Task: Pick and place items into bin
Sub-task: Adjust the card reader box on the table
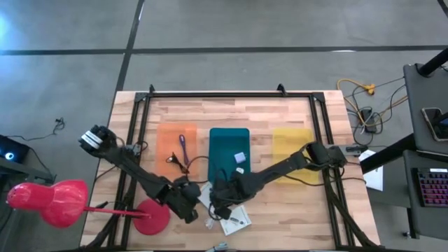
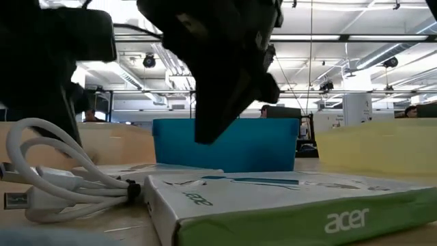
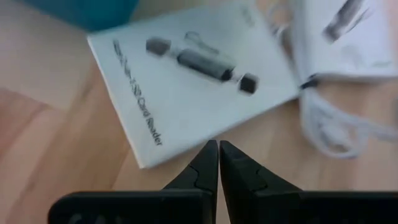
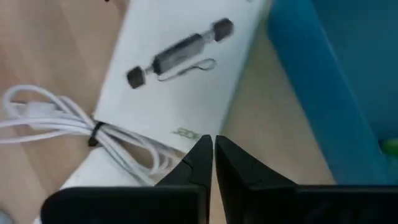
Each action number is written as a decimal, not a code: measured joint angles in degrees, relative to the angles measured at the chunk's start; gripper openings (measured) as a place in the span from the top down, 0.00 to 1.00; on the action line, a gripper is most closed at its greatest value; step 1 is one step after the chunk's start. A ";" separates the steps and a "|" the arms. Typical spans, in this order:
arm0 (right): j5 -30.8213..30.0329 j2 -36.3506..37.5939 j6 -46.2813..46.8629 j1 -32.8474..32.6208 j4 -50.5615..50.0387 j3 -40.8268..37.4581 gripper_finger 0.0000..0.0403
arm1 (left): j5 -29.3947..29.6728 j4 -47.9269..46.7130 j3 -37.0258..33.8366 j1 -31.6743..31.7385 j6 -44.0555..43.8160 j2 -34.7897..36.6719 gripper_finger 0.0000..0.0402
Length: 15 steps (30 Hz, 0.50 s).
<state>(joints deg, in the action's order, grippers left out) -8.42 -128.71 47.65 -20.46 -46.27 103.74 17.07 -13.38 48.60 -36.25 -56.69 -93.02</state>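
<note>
Hovering low at the bottom centre of the high view, the left gripper [image 3: 218, 163] and right gripper [image 4: 213, 158] both have fingers pressed together, holding nothing. Beneath them lie white packets [image 3: 186, 81] and a coiled white cable [image 4: 74, 127], seemingly just below the teal bin [image 1: 229, 155].

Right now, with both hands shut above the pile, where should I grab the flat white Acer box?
Take the white box by its two long edges, coming straight down from above. It lies flat on the table, so its thin sides are the only faces the fingers can pinch. Keep to the end away from the white cable, which lies against it. The right hand looks nearest but must open first.
</note>
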 joint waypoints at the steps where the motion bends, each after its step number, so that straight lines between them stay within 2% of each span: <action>1: -0.67 0.03 0.50 -0.03 -0.06 -0.31 0.98 | -0.14 0.49 0.07 0.00 0.00 -1.09 1.00; 8: -2.24 -0.13 0.57 0.06 3.01 -3.06 0.98 | -0.33 1.57 0.16 0.44 -1.48 -4.36 1.00; 15: -2.13 -0.15 0.60 0.08 5.24 -4.88 0.98 | 1.69 1.78 1.27 0.52 -1.46 -0.96 1.00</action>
<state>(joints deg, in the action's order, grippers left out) -10.55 -128.86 48.26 -20.38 -41.03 98.86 18.77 -11.60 49.87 -35.73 -58.15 -93.98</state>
